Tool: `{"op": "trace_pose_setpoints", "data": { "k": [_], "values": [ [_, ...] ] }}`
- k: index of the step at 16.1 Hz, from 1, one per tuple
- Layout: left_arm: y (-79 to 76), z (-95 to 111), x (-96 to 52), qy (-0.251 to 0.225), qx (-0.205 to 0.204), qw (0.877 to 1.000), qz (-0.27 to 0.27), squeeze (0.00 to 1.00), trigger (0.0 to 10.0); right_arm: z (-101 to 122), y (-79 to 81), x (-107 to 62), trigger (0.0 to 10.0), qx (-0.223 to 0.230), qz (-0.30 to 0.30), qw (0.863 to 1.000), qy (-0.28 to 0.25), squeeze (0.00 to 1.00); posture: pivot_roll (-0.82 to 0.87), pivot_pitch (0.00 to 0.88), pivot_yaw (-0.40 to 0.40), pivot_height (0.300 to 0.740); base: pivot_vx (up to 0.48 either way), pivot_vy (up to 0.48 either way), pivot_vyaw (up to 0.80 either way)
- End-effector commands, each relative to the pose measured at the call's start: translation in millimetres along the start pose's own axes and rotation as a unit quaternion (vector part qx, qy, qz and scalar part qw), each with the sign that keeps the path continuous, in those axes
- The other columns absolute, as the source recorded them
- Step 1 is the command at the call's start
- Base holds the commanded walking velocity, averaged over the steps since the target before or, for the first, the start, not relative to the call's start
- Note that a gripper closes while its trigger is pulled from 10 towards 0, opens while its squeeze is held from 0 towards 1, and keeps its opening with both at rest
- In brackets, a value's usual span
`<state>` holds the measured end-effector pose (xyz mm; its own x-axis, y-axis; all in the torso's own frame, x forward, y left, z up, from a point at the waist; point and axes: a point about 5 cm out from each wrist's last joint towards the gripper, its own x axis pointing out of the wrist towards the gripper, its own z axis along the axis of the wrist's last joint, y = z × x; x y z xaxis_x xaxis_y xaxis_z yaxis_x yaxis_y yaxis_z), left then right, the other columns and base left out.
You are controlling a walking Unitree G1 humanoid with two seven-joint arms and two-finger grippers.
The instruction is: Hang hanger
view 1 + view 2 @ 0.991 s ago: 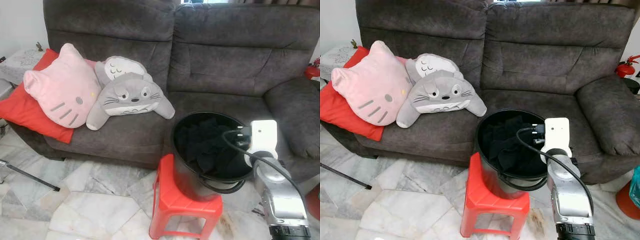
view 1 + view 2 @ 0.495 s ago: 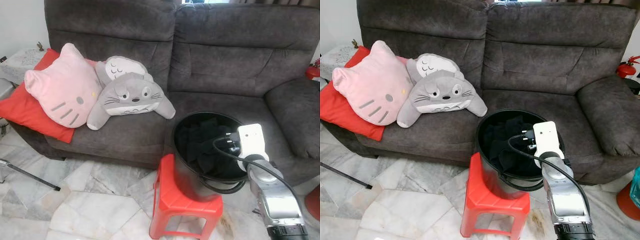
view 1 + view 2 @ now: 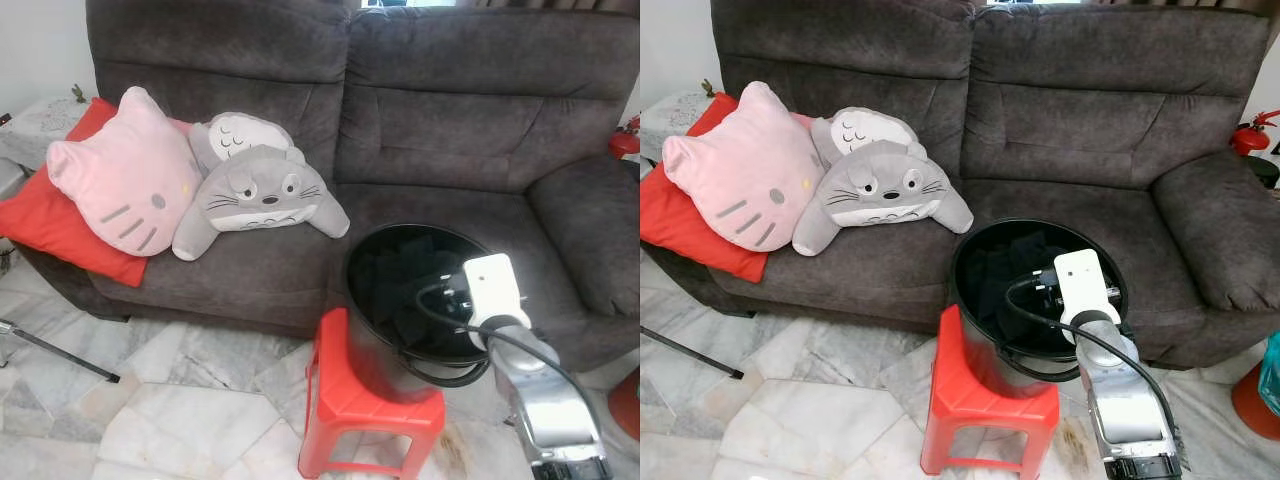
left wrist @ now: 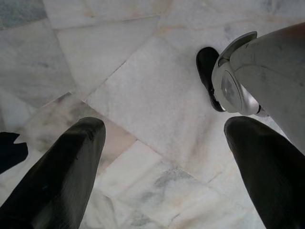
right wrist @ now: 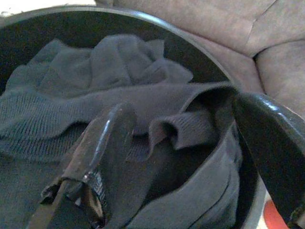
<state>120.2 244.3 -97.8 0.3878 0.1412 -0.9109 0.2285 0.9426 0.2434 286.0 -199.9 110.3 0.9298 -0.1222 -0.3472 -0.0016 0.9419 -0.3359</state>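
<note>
The right gripper (image 5: 186, 157) is positioned inside the mouth of the black bucket (image 3: 975, 330), which stands on the red stool (image 3: 985, 405) against the front edge of the grey sofa (image 3: 1060, 120). The wrist view shows its two black fingers (image 5: 102, 157) spread apart, with dark knitted clothing (image 5: 95, 95) between and beneath them; no fabric is pinched. The head views show the silver right arm (image 3: 1125, 410) and its white wrist housing (image 3: 1080, 285) over the bucket's right rim, but the housing hides the fingers there.

The left gripper (image 4: 167, 162) hangs over the marble floor (image 4: 143, 95), fingers wide apart and holding nothing. Its wrist view also shows part of the robot's leg (image 4: 257, 71) and a black foot (image 4: 207, 71).

A hanger cannot be made out: the bucket contents appear as dark folded cloth, and any hanger may be buried or lost in shadow.

On the sofa seat's left end lie a pink cat cushion (image 3: 740, 165), a red cushion (image 3: 680, 225) beneath it, and a grey plush toy (image 3: 880, 185). A thin dark rod (image 3: 690, 352) lies on the floor at the left, cut off by the frame.
</note>
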Motion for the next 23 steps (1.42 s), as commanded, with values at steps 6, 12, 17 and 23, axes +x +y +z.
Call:
{"op": "trace_pose_setpoints", "data": {
  "k": [6,12,17,23],
  "values": [
    [-0.7,-3.0,-0.2,0.008,0.001,1.0,0.003,0.0,10.0,22.7,-10.6,-4.7,10.0,0.028,-0.051,0.996,-0.062,0.3,-0.1,0.0,-0.026,0.74,0.0,0.0,0.0],
    [-0.5,-2.7,-0.2,0.007,0.001,1.0,0.003,0.0,10.0,17.1,-27.8,-16.1,10.0,0.084,-0.144,0.983,-0.071,0.0,-0.1,0.0,-0.027,0.74,0.0,0.0,0.0],
    [0.0,-1.7,-0.1,0.005,0.002,1.0,0.004,0.0,10.0,-1.4,-23.3,-16.3,10.0,0.142,-0.161,0.976,-0.027,0.0,-0.1,0.0,-0.024,0.74,0.0,0.0,0.0],
    [0.2,-2.5,-0.2,0.006,0.002,1.0,0.004,0.0,10.0,-15.1,-8.4,-9.6,10.0,0.202,-0.138,0.97,0.012,0.0,-0.1,0.0,-0.022,0.74,0.0,0.0,0.0]
  ]
}}
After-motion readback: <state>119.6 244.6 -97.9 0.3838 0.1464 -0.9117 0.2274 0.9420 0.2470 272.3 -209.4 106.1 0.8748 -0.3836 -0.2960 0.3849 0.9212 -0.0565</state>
